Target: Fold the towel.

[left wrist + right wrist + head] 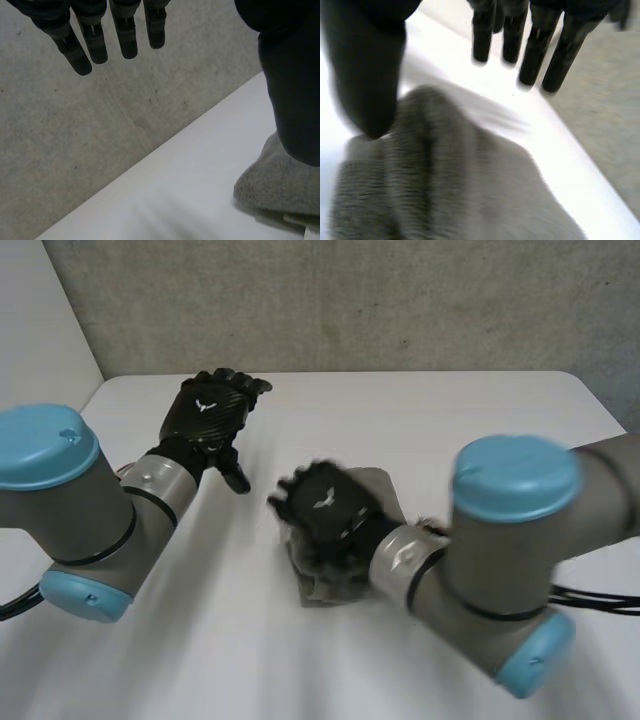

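**Towel bunched under the right hand, left hand off to the side**

The grey towel [322, 585] lies in a small, thick heap on the white table [430, 420]. The right hand [322, 505] is directly over the towel and covers its middle in the head view. Its fingers [535, 55] reach straight out past the towel's left edge, spread and holding nothing. Its thumb [367, 75] points down at the towel's near side, and whether the tip touches the cloth cannot be told.

The left hand [208, 412] is well apart from the towel, on the side away from the right arm and nearer the grey wall [350, 300]. Its fingers [127, 37] are straight and slightly spread, empty, pointing toward that wall. The left wrist view shows a rounded corner of the towel resting flat on the table.
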{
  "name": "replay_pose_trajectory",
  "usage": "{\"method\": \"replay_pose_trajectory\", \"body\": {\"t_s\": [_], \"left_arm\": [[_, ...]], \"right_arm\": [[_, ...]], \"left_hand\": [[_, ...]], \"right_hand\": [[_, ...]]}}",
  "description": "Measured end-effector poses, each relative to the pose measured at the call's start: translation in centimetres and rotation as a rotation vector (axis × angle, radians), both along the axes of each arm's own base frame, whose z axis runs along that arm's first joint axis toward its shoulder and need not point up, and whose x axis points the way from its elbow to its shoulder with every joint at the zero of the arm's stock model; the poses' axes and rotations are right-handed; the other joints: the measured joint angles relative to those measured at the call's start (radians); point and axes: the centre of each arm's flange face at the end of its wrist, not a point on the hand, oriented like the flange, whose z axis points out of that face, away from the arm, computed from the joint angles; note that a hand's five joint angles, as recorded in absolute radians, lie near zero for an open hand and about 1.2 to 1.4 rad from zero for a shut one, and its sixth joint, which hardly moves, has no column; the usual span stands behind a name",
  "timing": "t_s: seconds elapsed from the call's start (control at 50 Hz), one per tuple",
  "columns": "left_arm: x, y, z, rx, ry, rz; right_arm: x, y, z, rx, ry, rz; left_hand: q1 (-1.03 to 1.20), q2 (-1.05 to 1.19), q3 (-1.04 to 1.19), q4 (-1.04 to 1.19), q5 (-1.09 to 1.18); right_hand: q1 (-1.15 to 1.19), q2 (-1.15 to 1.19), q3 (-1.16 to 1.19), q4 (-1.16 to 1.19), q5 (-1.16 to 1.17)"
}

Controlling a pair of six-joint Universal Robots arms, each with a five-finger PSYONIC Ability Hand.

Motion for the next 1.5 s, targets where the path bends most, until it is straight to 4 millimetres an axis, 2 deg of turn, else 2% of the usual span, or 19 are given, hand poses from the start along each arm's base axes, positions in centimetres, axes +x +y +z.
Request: {"method": "replay_pose_trajectory", "body": {"t_s": [0.08,0.14,0.28,0.38,0.44,0.62,0.7,0.76,0.84,0.9,0.96,0.98,1.04,1.16,1.28,1.5], "left_arm": [[-1.3,0.6,0.4,-0.017,0.019,-0.033],[-2.1,1.1,0.4,-0.017,0.039,-0.056],[-4.2,2.1,-0.9,0.041,0.090,-0.098],[-5.3,2.6,-3.1,0.105,0.083,-0.090],[-5.3,2.8,-5.0,0.156,0.052,-0.054],[-4.8,3.8,-8.7,0.281,-0.040,-0.013],[-5.1,4.9,-9.3,0.311,-0.063,-0.030],[-5.5,5.7,-9.1,0.315,-0.070,-0.049],[-5.9,6.4,-8.2,0.298,-0.063,-0.069],[-6.0,6.2,-6.2,0.256,-0.034,-0.065],[-5.4,5.3,-3.1,0.191,0.014,-0.040],[-5.3,5.1,-2.5,0.178,0.024,-0.033],[-3.9,3.9,1.0,0.111,0.068,0.010],[-0.8,2.5,6.4,0.034,0.096,0.091],[1.4,2.1,8.9,0.013,0.099,0.148],[2.2,2.7,9.9,0.011,0.106,0.160]], "right_arm": [[-2.4,-1.5,2.6,0.030,-0.087,-0.104],[-3.8,-2.4,3.4,0.057,-0.131,-0.164],[-6.4,-5.0,3.6,0.136,-0.196,-0.290],[-6.9,-6.6,2.1,0.191,-0.193,-0.335],[-6.7,-7.6,0.2,0.233,-0.169,-0.347],[-5.8,-9.1,-5.0,0.343,-0.073,-0.359],[-5.7,-9.3,-5.7,0.357,-0.052,-0.369],[-5.6,-9.3,-5.1,0.345,-0.053,-0.374],[-5.8,-9.2,-2.9,0.301,-0.083,-0.377],[-6.1,-9.2,0.1,0.236,-0.133,-0.382],[-7.0,-9.2,4.0,0.145,-0.199,-0.409],[-7.2,-9.2,4.6,0.132,-0.209,-0.416],[-8.7,-9.4,8.2,0.037,-0.271,-0.480],[-11.4,-9.5,12.8,-0.098,-0.347,-0.614],[-13.2,-9.8,14.0,-0.135,-0.357,-0.706],[-14.0,-10.2,13.4,-0.100,-0.331,-0.743]], "left_hand": [[0.000,0.000,0.000,0.000,0.000],[0.000,0.000,0.000,0.000,0.000],[0.000,0.000,0.000,0.000,0.000],[0.000,0.000,0.000,0.000,0.000],[0.000,0.000,0.000,0.000,0.000],[0.000,0.000,0.000,0.000,0.000],[0.000,0.000,0.000,0.000,0.000],[0.000,0.000,0.000,0.000,0.000],[0.000,0.000,0.000,0.000,0.000],[0.000,0.000,0.000,0.000,0.000],[0.000,0.000,0.000,0.000,0.000],[0.000,0.000,0.000,0.000,-0.001],[0.000,0.000,0.000,0.000,-0.002],[0.000,0.000,0.000,0.000,-0.002],[-0.001,0.000,0.000,0.000,-0.002],[-0.001,0.000,0.000,0.000,-0.002]], "right_hand": [[-0.087,-0.081,-0.102,-0.093,-0.068],[-0.091,-0.081,-0.102,-0.093,-0.068],[-0.091,-0.081,-0.102,-0.093,-0.068],[-0.091,-0.081,-0.102,-0.093,-0.068],[-0.091,-0.081,-0.102,-0.093,-0.068],[-0.092,-0.081,-0.102,-0.093,-0.068],[-0.092,-0.081,-0.102,-0.093,-0.068],[-0.092,-0.081,-0.102,-0.093,-0.068],[-0.095,-0.081,-0.102,-0.093,-0.068],[-0.095,-0.081,-0.102,-0.093,-0.068],[-0.095,-0.081,-0.102,-0.093,-0.068],[-0.095,-0.081,-0.102,-0.093,-0.068],[-0.095,-0.081,-0.102,-0.093,-0.068],[-0.095,-0.081,-0.102,-0.093,-0.068],[-0.095,-0.081,-0.102,-0.093,-0.068],[-0.095,-0.081,-0.102,-0.093,-0.068]]}}
